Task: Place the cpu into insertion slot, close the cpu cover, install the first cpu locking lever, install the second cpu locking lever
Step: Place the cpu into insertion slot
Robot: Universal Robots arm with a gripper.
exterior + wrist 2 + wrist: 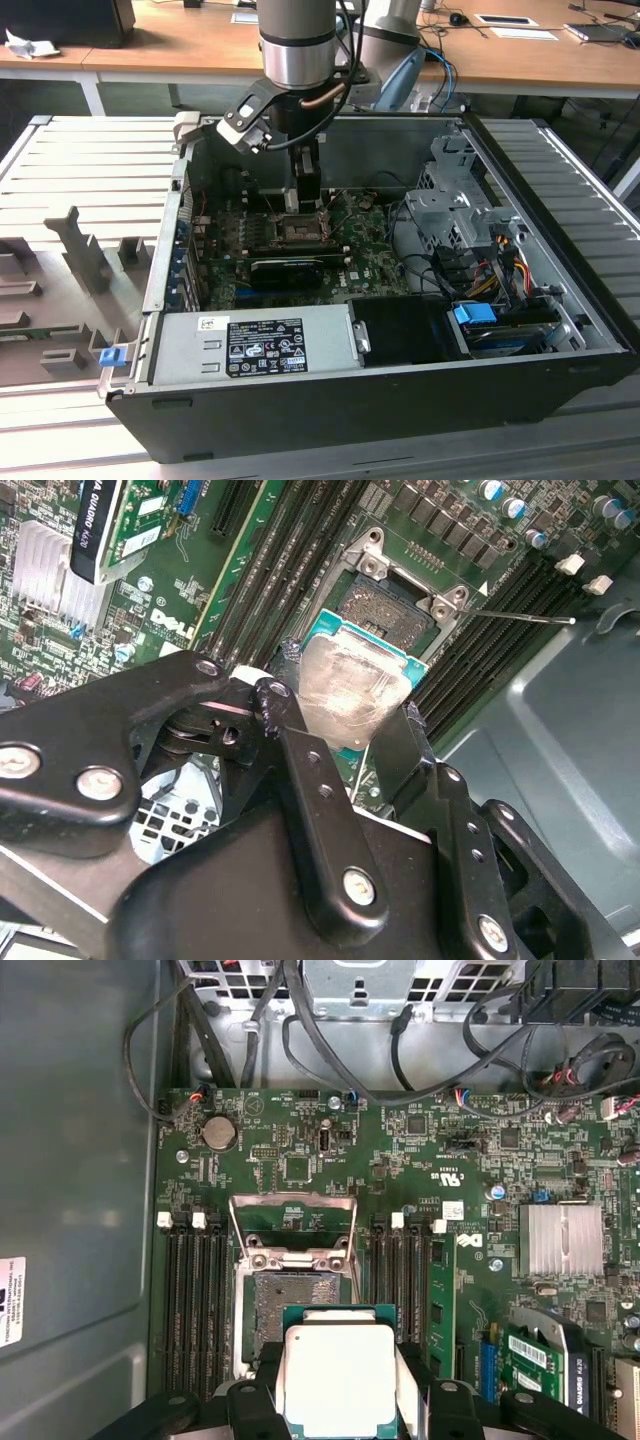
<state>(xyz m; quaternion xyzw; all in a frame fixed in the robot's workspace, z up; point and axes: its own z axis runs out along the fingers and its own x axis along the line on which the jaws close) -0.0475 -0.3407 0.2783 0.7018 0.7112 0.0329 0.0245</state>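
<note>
My gripper [305, 196] is shut on the cpu [338, 1378], a thin square chip with a pale silvery face and a green edge. Black fingers [276, 696] press it from two sides. The chip hangs just above the green board, partly over one edge of the insertion slot [288, 1305], whose dark square bed lies bare. The cpu cover [293, 1212], a silvery frame, stands flipped open at the slot's far end. In the second wrist view the cpu [345, 692] sits beside the slot [392, 602], and a thin locking lever [520, 616] sticks out to the side.
The board lies inside an open computer case [590, 330]. A grey power-supply box [255, 345] runs along the near wall, with a graphics card [285, 268] beside the slot. Black memory slots [190, 1300] flank the socket. A drive cage [455, 200] and cables stand at the exterior view's right.
</note>
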